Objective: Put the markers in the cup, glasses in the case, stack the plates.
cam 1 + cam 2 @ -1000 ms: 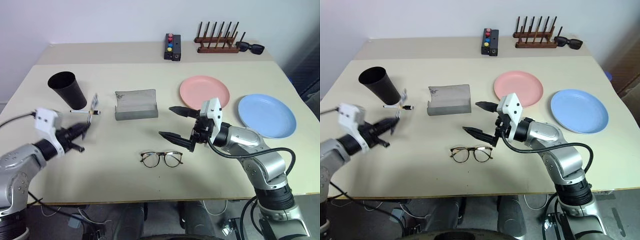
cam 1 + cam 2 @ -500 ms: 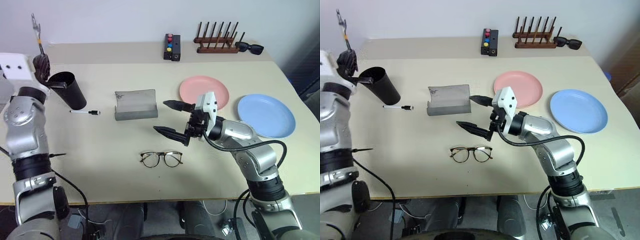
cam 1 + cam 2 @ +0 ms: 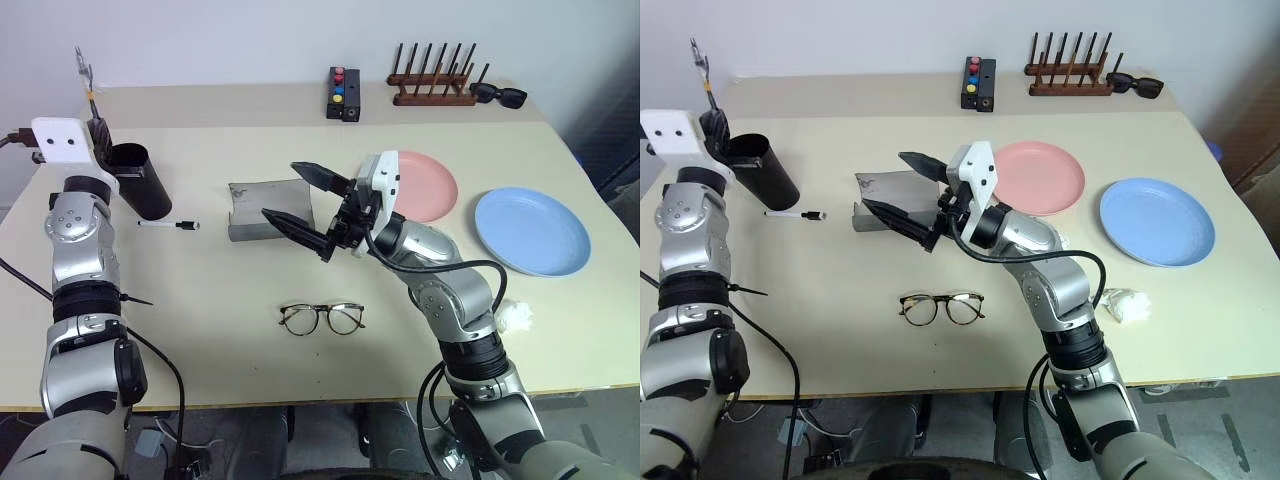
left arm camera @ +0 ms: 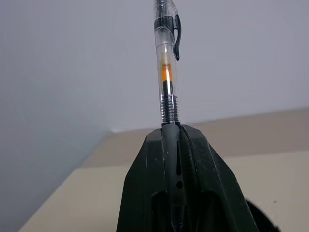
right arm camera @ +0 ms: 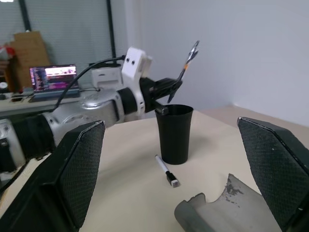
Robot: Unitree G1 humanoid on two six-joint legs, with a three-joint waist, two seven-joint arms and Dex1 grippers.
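**One marker over the cup, the rest untouched**

Head views: the left tool (image 3: 97, 128) pinches the clear-barrelled marker (image 3: 86, 82) just above the cup (image 3: 133, 180). The white marker (image 3: 168, 225) lies on the worktop (image 3: 200, 320) beside it. The glasses (image 3: 322, 318) sit apart from the open case (image 3: 262, 210); pink plate (image 3: 425, 185) and blue plate (image 3: 533, 231) lie unstacked.

Left wrist view: fingers (image 4: 159, 159) are clamped on the marker.

Right wrist view: the right tool (image 5: 178, 166) is spread wide, empty, above the case.
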